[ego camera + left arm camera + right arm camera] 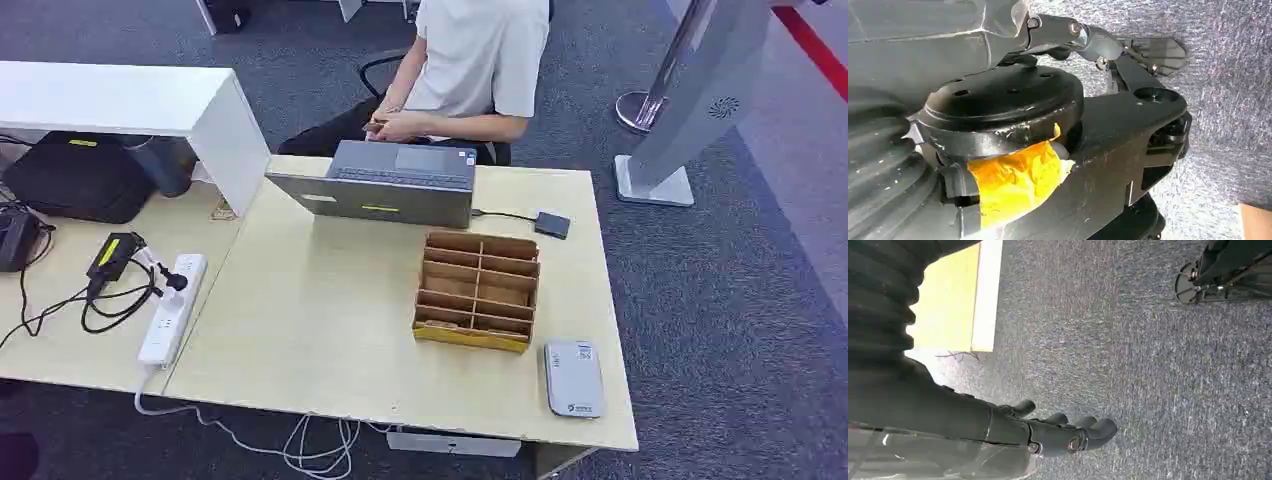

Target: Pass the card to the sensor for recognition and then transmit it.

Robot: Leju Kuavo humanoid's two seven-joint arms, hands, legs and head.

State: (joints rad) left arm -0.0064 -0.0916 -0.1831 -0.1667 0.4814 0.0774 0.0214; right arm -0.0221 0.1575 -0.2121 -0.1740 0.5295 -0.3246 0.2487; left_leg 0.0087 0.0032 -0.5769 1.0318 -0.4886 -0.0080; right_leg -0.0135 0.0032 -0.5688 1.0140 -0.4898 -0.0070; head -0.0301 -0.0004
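The right hand [1058,432] hangs over carpet, fingers [1098,429] loosely curled and empty; left fingers cannot be told.

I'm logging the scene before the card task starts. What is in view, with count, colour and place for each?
table: one, pale wood, centre
laptop: one, grey, open at the table's far edge, in front of the person
wooden organiser: one, brown with a yellow front edge, right of centre; no card visible in it
card sensor: one, grey, flat at the table's near right corner
small dark box: one, on a cable right of the laptop
power strip: one, white, left side, with black cables
black bag: one, far left under a white shelf
grey stand: one, on the carpet, far right
person: one, pale shirt, seated behind the laptop
right hand: dark, fingers apart, holding nothing, over grey carpet
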